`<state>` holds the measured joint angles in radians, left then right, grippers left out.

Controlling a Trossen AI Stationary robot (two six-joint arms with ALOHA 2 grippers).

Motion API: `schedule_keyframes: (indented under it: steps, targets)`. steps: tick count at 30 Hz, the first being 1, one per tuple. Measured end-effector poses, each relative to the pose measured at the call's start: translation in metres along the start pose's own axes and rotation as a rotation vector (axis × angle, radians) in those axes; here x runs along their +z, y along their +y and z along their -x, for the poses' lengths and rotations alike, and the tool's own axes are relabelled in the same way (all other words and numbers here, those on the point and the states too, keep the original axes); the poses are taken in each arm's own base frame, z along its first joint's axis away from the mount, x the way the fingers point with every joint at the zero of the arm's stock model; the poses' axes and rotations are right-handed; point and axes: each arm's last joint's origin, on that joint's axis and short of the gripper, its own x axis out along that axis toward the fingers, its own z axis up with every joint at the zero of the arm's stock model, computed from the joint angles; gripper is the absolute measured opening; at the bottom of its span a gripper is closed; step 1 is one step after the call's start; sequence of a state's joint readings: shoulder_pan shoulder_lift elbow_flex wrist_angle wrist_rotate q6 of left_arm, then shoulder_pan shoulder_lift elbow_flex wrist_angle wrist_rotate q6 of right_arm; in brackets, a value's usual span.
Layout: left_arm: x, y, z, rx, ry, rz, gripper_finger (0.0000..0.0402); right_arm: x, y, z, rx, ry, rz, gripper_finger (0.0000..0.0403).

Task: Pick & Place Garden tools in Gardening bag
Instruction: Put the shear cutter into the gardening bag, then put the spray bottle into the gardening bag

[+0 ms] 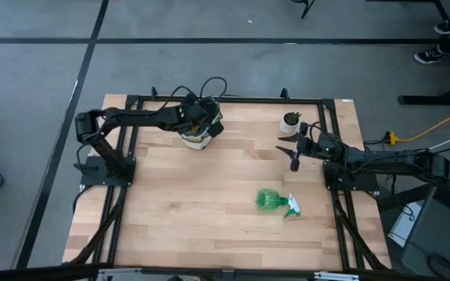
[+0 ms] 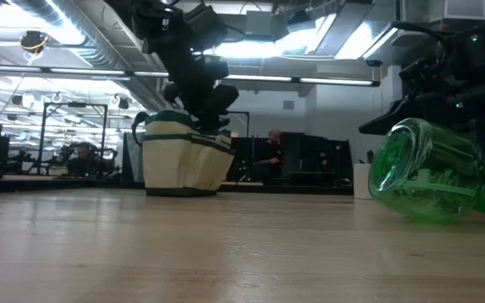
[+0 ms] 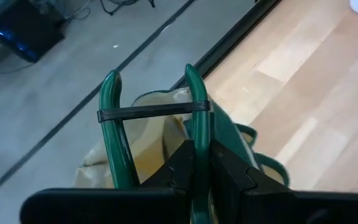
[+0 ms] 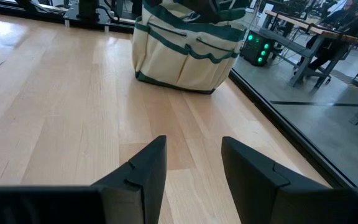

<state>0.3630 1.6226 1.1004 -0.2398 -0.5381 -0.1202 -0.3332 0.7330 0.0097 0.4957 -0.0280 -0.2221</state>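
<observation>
Shears [image 3: 194,124] with green handles sit pinched in the left claw [image 3: 201,163], right above the gardening bag [image 1: 197,139] at the tabletop's [image 1: 194,211] far edge. Right claw [image 4: 191,163] hangs spread, empty, near the small potted plant.

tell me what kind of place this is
Probably a robotics lab or workshop: a framed wooden table with two arms mounted on it, exposed ceiling ducts overhead, and a person at a desk behind.

The beige gardening bag [image 1: 197,137] with dark green trim stands upright at the table's far side, green-handled pruning shears [image 3: 191,118] poised over its mouth, while the translucent green spray bottle [image 1: 276,201] lies on its side near right.
</observation>
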Motion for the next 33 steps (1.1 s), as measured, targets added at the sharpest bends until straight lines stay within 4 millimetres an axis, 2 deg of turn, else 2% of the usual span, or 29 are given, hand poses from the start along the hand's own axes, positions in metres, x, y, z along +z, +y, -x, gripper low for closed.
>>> schedule_keyframes:
  steps: [6, 22, 33]
  targets:
    - [0.0, 0.0, 0.0, 0.012, -0.005, -0.014, 0.004, 0.0, 0.0, 0.0, -0.001, 0.0, 0.0, 0.0158]
    - [0.0, -0.003, 0.002, -0.014, -0.007, -0.015, 0.0102, 0.0, 0.0, 0.0, 0.0, 0.0, 0.0, 0.0158]
    - [0.011, -0.005, 0.027, -0.034, -0.091, -0.039, 0.0123, 0.0, 0.0, 0.0, 0.0, 0.0, 0.0, 0.0158]
